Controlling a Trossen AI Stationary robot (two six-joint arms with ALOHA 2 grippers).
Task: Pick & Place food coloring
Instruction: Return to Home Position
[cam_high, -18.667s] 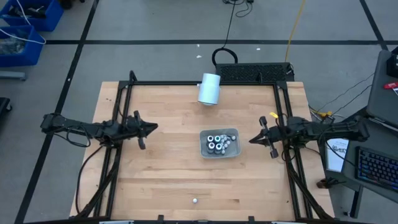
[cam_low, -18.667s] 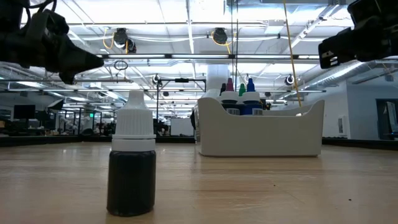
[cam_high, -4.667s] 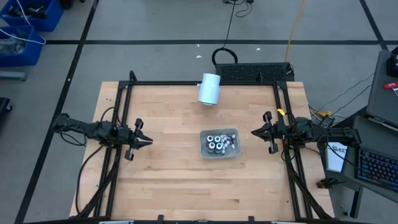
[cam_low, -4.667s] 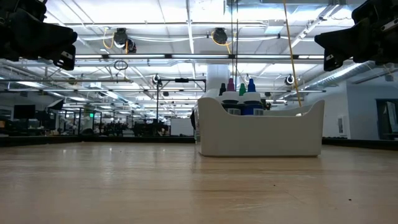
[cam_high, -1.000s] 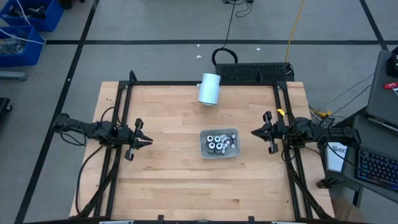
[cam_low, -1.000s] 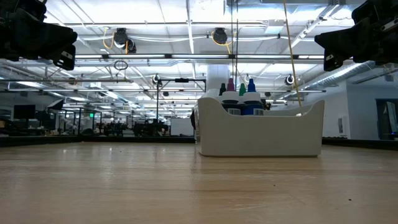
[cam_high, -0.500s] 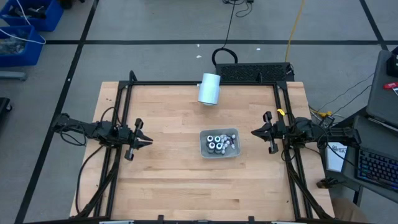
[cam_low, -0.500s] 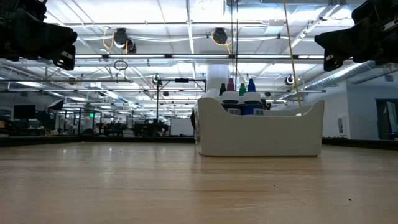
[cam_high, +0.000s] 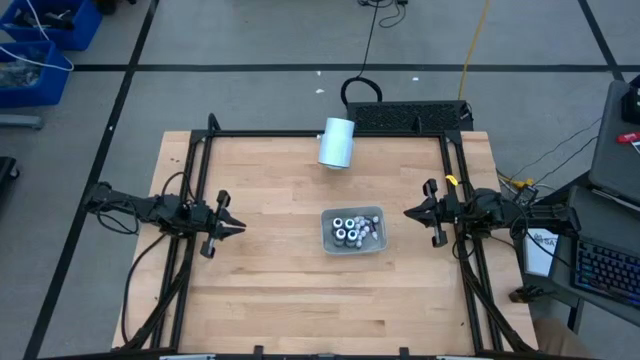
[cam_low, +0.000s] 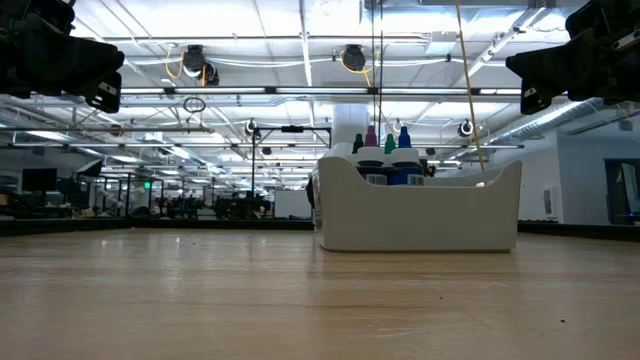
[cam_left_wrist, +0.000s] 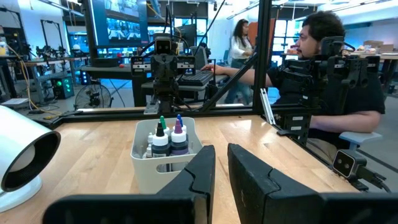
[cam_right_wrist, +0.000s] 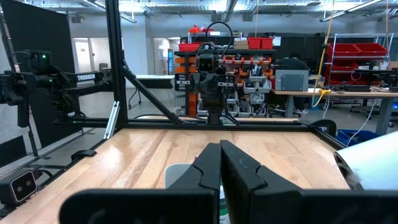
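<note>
Left gripper (cam_high: 238, 226): parked over the table's left edge, raised off the wood, pointing inward; fingers drawn nearly together, only a slim gap, nothing held.
Right gripper (cam_high: 408, 212): parked over the right edge, facing the left one; fingers closed together, empty.
Food coloring (cam_high: 348, 228): bottles packed upright inside the grey bin (cam_high: 352, 250), which sits mid-table, between the two grippers and well apart from both. No bottle is seen loose on the table (cam_high: 280, 290).
Task status (judgement): placing looks complete; the arms are parked too.
Risk 1 (judgement): bottle tips stand above the bin rim in the low view; an arm sweeping inward at low height could clip them or shove the bin.
Risk 2 (judgement): the white cylinder (cam_high: 337, 142) sits tilted on a round base at the far edge; a bump to the table could jolt it.
Risk 3 (judgement): a seated person (cam_left_wrist: 336, 81) is just beyond the right arm's side; a wide swing there would be a concern.
Obstructions: none between either gripper and its own edge; black frame rails (cam_high: 200, 180) border both sides.
</note>
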